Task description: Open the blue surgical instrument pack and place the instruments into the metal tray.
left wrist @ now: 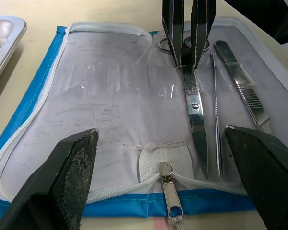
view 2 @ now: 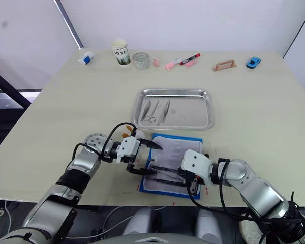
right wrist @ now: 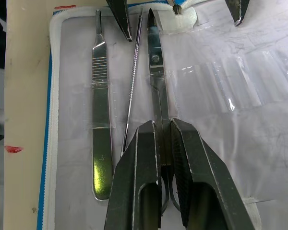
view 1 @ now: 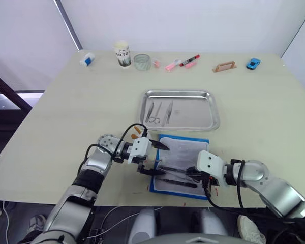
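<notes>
Pack (view 1: pixel 180 163) lies open on the surface just before the tray (view 1: pixel 180 110). Right pincer (right wrist: pixel 163 139) nips the scissors (right wrist: pixel 157 91); left pincer (left wrist: pixel 158 158) gapes wide. Best drawn out lengthwise, clear of the neighbouring probe (right wrist: pixel 132 81).

The opened flat blue fabric instrument pack (view 1: pixel 182 163) lay on the pale tabletop (view 1: pixel 61 117), just before the shiny rectangular steel tray (view 1: pixel 179 110) holding slim silvery steel instruments (view 1: pixel 159 112). Both grippers reached over its lining.
</notes>
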You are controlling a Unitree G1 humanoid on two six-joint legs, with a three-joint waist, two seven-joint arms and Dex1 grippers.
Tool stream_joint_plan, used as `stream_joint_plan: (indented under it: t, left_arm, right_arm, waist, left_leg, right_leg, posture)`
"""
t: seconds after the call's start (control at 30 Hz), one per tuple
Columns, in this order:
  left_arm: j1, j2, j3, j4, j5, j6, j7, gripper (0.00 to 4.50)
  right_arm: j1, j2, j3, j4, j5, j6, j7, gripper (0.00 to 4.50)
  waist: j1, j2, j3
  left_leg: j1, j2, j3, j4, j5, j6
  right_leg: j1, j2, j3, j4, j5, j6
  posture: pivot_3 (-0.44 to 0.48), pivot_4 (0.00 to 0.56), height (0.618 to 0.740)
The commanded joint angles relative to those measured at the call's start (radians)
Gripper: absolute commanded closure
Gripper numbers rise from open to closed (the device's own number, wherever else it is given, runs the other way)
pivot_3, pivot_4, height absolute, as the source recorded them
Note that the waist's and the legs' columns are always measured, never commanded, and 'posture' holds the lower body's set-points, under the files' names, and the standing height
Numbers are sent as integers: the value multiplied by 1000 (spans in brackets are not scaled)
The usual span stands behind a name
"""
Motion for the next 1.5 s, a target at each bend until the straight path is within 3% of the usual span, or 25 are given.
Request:
stream_joint_plan:
  t: [0.03,0.27,0.83,1.27,1.4,1.5]
  left_arm:
    - [45,14,-38,71,58,30,3,0]
    - [34,8,-40,86,60,26,0,0]
    - [32,0,-40,95,64,24,10,0]
    - [41,-4,-40,79,61,29,17,0]
    - [33,-10,-41,88,64,27,19,0]
    - [27,-13,-41,96,64,25,19,0]
  right_arm:
    - [-33,-51,-21,-50,17,100,28,4436]
    - [-87,-76,-29,-117,67,233,40,4436]
    - [-89,-207,-101,-169,134,263,84,4436]
    - [65,-416,-377,-140,220,113,234,4436]
    - [84,-349,-514,-99,348,101,271,4436]
    - [-1,-237,-548,-64,418,150,189,4436]
  waist:
    - [1,0,1]
    - [0,2,2]
    - [0,2,3]
    - [1,0,6]
    - [1,-1,6]
    - [1,-1,7]
  left_leg:
    - [0,0,0,0,0,0]
    - [0,0,-1,0,0,0]
    - [-1,-1,-2,0,0,0]
    - [-1,-1,-2,0,0,0]
    - [-1,-1,-2,0,0,0]
    - [-1,-1,-2,0,0,0]
  right_leg:
    - [0,0,0,0,0,0]
    - [0,-1,-1,-1,0,0]
    - [0,-1,-2,-1,0,0]
    - [0,-2,-2,-1,-1,1]
    - [0,-1,-2,-1,-1,2]
    - [0,-1,-2,-1,-1,2]
  posture:
    - [0,150,740]
    - [0,150,740]
    - [0,150,740]
    - [0,150,740]
    - [0,150,740]
    - [0,150,740]
